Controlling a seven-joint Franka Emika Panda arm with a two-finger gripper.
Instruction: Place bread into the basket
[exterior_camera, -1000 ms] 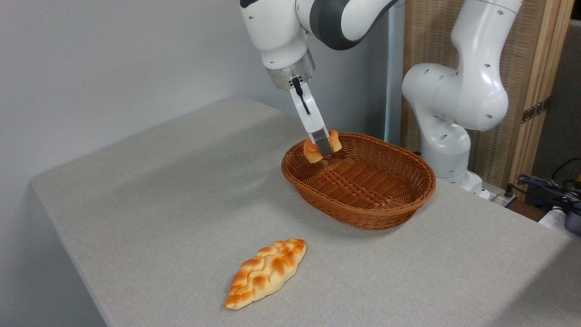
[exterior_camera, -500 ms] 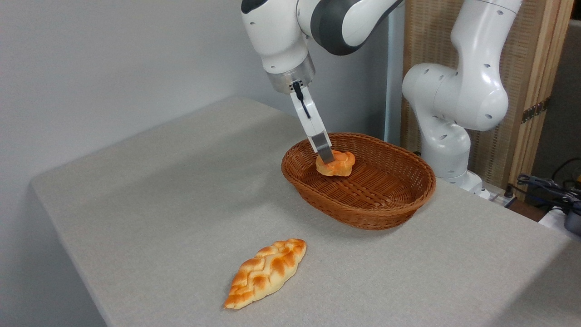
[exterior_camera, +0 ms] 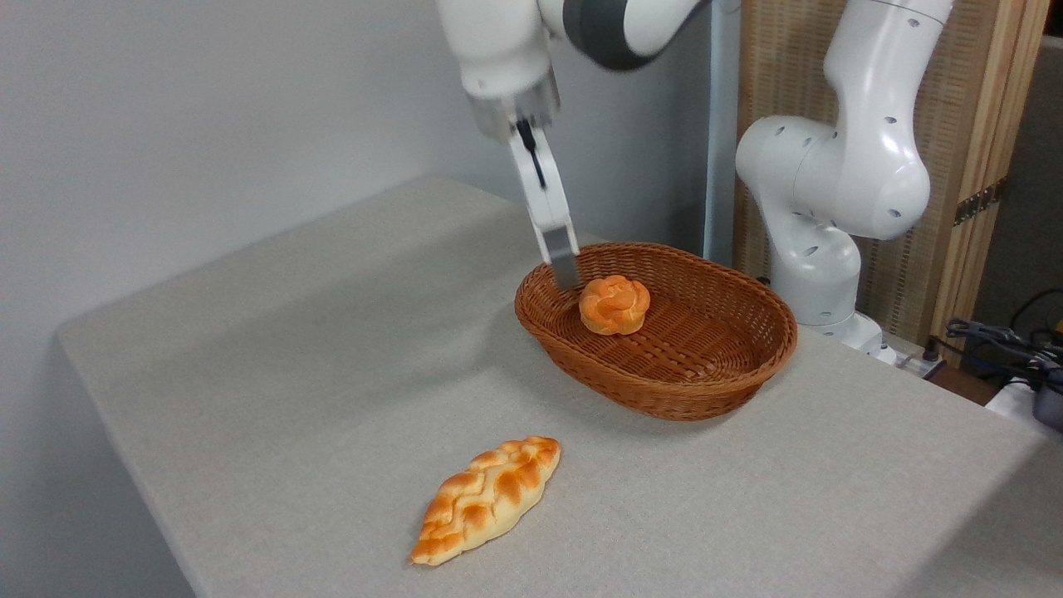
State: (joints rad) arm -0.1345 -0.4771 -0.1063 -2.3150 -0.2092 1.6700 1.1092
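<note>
The bread (exterior_camera: 614,304) is seen lying knot-up on the woven floor of the basket (exterior_camera: 706,378), toward its left end, so the placing is judged done. The jaws are seen edge-on as one blade just left of it, holding nothing, and whether a gap lies between them cannot be told. The braided loaf (exterior_camera: 487,498) is left on the table (exterior_camera: 274,365), well apart from the basket.

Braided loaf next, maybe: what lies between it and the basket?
Nothing. In the camera view, only bare grey table separates the braided loaf from the basket, which already holds the bun.
</note>
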